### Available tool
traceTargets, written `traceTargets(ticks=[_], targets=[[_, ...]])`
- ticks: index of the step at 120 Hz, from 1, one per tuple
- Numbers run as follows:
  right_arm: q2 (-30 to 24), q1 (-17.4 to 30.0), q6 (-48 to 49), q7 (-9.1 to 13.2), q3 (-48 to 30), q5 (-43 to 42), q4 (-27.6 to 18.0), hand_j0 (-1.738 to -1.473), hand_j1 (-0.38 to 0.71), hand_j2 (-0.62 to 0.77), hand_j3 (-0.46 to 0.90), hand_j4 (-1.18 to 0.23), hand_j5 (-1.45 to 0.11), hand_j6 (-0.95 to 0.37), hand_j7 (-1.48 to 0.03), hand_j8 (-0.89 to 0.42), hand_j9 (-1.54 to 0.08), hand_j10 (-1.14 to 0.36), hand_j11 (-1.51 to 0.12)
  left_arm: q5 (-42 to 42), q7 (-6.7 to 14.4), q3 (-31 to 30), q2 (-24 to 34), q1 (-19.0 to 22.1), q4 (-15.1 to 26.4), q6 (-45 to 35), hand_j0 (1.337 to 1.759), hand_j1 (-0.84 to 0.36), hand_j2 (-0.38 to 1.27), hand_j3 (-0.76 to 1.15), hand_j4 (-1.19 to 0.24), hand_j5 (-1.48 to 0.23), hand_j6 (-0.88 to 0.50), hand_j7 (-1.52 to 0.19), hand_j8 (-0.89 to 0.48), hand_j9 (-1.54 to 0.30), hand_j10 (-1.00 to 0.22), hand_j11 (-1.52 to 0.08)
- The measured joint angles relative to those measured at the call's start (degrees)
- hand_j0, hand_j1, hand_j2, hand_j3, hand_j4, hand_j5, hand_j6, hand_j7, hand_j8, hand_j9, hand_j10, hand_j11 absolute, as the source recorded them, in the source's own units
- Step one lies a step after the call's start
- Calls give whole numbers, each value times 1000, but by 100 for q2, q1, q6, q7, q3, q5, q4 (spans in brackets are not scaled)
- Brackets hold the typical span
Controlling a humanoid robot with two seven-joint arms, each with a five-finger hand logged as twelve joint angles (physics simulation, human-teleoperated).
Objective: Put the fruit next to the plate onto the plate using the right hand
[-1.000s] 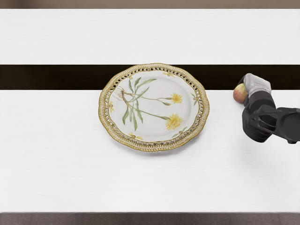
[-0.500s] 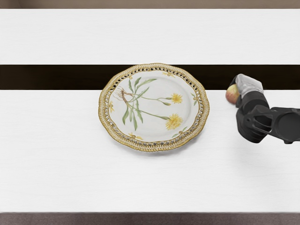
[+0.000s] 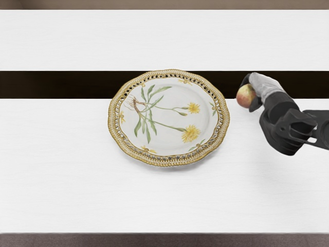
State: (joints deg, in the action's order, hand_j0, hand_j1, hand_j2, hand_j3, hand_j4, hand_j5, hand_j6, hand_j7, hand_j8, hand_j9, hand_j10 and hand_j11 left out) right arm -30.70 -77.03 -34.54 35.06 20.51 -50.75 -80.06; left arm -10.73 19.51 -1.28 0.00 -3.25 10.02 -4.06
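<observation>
A round white plate (image 3: 218, 105) with a gold lattice rim and painted yellow flowers lies mid-table. To its right, my right hand (image 3: 253, 91) is shut on a small red-and-yellow fruit (image 3: 245, 95), holding it just off the plate's right rim at the dark gap's edge. Its dark forearm (image 3: 288, 128) comes in from the right edge. The hand covers the fruit's right side. The left arm does not show.
A dark gap (image 3: 51, 84) runs across the table behind the plate, with a second white surface (image 3: 154, 38) beyond it. White tabletop (image 3: 154, 200) stretches in front of the plate.
My right hand has carried the fruit leftward and slightly up, from near the right edge to just beside the plate's rim. The plate has not moved.
</observation>
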Motion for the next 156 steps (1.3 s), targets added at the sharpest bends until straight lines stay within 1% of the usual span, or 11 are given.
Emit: traceTargets(ticks=[14, 30, 52, 76, 88, 104, 122, 124, 131, 139, 156], targets=[[-141, -266, 4, -1, 3, 46, -392, -1648, 239, 184, 0, -364, -997, -275, -961, -270, -1000, -541, -1000, -1, 0, -1, 0, 0, 0, 1, 1658, 326, 4, 0, -20, -25, -20, -25, -20, -25, -19, -25], [-166, -615, 4, -1, 5, 193, -673, -1648, 235, 181, 0, -366, -998, -276, -961, -271, -1001, -546, -1003, 0, 0, -2, 0, 0, 0, -1, 1658, 326, 4, 0, -19, -25, -20, -25, -20, -25, -19, -25], [380, -1085, 7, -3, 16, 605, -768, -1648, 231, 177, 0, -371, -998, -277, -962, -275, -1001, -545, -1007, -1, 0, -2, 0, 0, 0, -1, 1658, 326, 4, 0, -19, -25, -19, -25, -19, -25, -19, -25], [1152, -1487, 15, -7, 35, 1017, -627, -1649, 233, 180, 0, -352, -1007, -273, -962, -267, -1006, -540, -1013, 0, 0, -3, 0, 0, 0, 0, 1658, 326, 4, 0, -19, -25, -20, -25, -19, -25, -19, -25], [1536, -1592, 16, -7, 44, 1142, -440, -1650, 239, 184, 0, -348, -1008, -269, -961, -263, -1005, -535, -1013, 0, 0, -3, 0, 0, 0, -2, 1658, 326, 4, 0, -19, -25, -19, -25, -19, -25, -19, -25], [1838, -1540, 4, -5, 66, 1173, -196, -1649, 232, 166, 0, -370, -999, -279, -962, -271, -1000, -543, -1011, 0, 0, -3, 0, 0, 0, -2, 1658, 326, 4, 0, -19, -25, -19, -25, -19, -25, -19, -25], [2030, -1299, -3, -2, 79, 1112, 86, -1649, 220, 159, 1, -381, -1002, -285, -960, -277, -1005, -546, -1015, 0, 0, -3, 0, 0, 0, 0, 1658, 326, 4, 0, -19, -25, -20, -25, -19, -25, -19, -25], [2050, -1288, -7, -2, 81, 1113, 108, -1649, 212, 149, 0, -384, -975, -289, -935, -281, -979, -548, -987, 0, 0, -3, 0, 0, 0, 0, 1658, 326, 4, 0, -19, -25, -19, -25, -19, -25, -19, -25], [2122, -1270, -24, -3, 86, 1120, 181, -1651, 72, 112, 0, -289, -733, -217, -703, -211, -735, -412, -742, 0, 0, -3, 0, 0, 0, -1, 1658, 326, 4, 0, -19, -25, -19, -25, -19, -25, -19, -25], [2175, -1253, -34, -4, 90, 1125, 244, -1653, -46, 81, 0, -208, -529, -157, -507, -152, -531, -297, -535, 0, 0, -3, 0, 0, 0, -1, 1658, 326, 4, 0, -19, -25, -19, -25, -19, -25, -19, -25], [2259, -1315, -43, -5, 60, 1278, 277, -1656, -198, 41, 0, -105, -264, -79, -253, -77, -265, -149, -267, -1, 0, -3, 0, 0, 0, -4, 1658, 326, 4, 0, -19, -25, -19, -25, -19, -25, -19, -25]])
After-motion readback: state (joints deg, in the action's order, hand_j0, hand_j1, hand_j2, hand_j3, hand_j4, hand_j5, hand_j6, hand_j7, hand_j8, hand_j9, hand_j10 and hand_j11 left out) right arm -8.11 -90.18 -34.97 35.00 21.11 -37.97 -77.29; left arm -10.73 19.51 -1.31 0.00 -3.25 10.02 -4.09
